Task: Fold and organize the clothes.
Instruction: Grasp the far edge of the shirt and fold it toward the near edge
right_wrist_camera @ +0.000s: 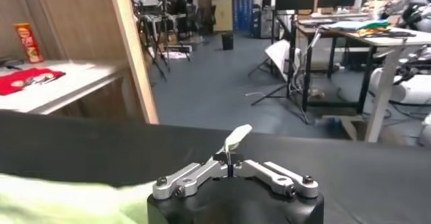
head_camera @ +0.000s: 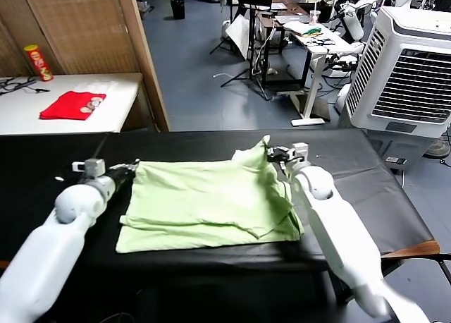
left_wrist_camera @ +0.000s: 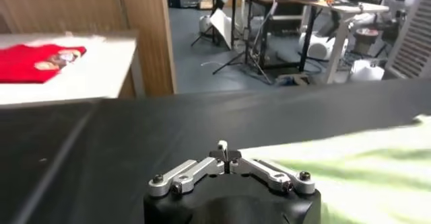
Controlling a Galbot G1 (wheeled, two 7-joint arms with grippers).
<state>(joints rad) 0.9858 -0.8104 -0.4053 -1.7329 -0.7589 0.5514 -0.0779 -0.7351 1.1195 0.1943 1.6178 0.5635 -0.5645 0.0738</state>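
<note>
1. We see the pale lime-green T-shirt (head_camera: 208, 203) lying mid black tabletop (head_camera: 366, 189), between both arms; thin soft fabric, partly folded into a rough rectangle w/ overlapping layers & shallow wrinkles.
2. Its far right corner is lifted into a small peak, pinched by the right claw (head_camera: 269, 151). In the right wrist view the right claw (right_wrist_camera: 229, 158) is clamped together on a thin sliver of green cloth that sticks up above the tips.
3. The left claw (head_camera: 130, 169) sits at the shirt's far left edge, raised over the tabletop. In the left wrist view the left claw (left_wrist_camera: 224, 153) has its fingers together; a tiny pale bit shows at the tips, but we can't tell whether it's fabric. The T-shirt (left_wrist_camera: 350, 168) shows there as a blurred green band just beside it.
4. Arms are smooth white plastic shells; claw linkages are bare metal on black housings.
5. Pinkish print: not visible on the shirt as it lies. Near arm sections cut off at frame bottom.
6. Background: white side table (head_camera: 120, 90) w/ a red garment (head_camera: 70, 104) & a red snack can (head_camera: 38, 62); a ribbed white cooler unit (head_camera: 409, 62) far right.
</note>
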